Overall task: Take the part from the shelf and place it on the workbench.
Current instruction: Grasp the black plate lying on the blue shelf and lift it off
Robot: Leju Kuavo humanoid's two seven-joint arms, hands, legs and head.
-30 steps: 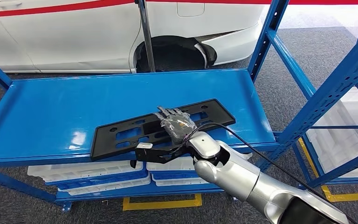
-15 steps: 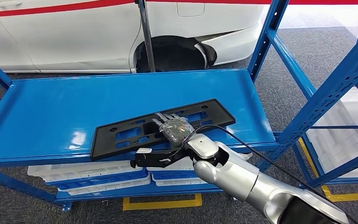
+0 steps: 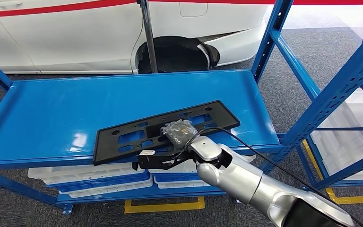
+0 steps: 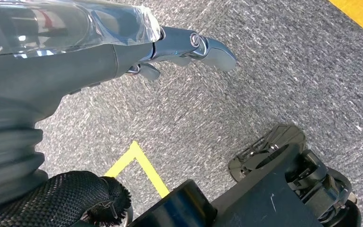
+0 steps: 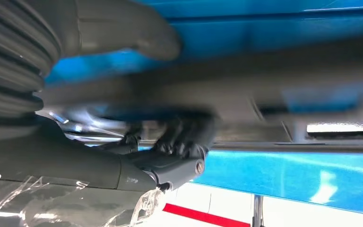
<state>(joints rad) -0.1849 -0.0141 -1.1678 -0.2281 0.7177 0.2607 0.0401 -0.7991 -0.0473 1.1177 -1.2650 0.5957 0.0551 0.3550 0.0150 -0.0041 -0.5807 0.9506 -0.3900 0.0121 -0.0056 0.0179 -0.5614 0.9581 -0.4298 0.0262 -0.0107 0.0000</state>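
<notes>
— Where is the right hand (image 3: 179, 131)?

— It lies on the near edge of the black plate (image 3: 123, 137), toward the plate's right half, at the front of the blue shelf (image 3: 52, 113). The back of the hand, wrapped in clear film, faces up.

— Is it holding the plate?

— It looks so. In the right wrist view the dark fingers (image 5: 184, 137) curl over one face of the plate's edge and the thick grey thumb (image 5: 123, 33) sits on the other face, so the hand is clamped on the plate. That picture is blurred, so the exact contact cannot be judged.

— And the plate itself?

— It is on the shelf board, long and flat with cut-outs, running slantwise. Its left end stretches well away from the hand, and its right end reaches a little past the hand toward the shelf's upright post (image 3: 272, 42).

— What about the left hand (image 4: 123, 47)?

— The left wrist view has it above grey carpet (image 4: 264, 85) with a yellow floor line (image 4: 142, 165) under it. One silver fingertip (image 4: 212, 47) sticks out with nothing in it; whether the hand is spread or curled, I cannot tell.

— Anything else near the right hand?

— White bins (image 3: 99, 177) sit on the level below it, and a black cable (image 3: 264, 158) runs along the silver arm. Beyond the shelf stands a white car (image 3: 75, 38).
</notes>
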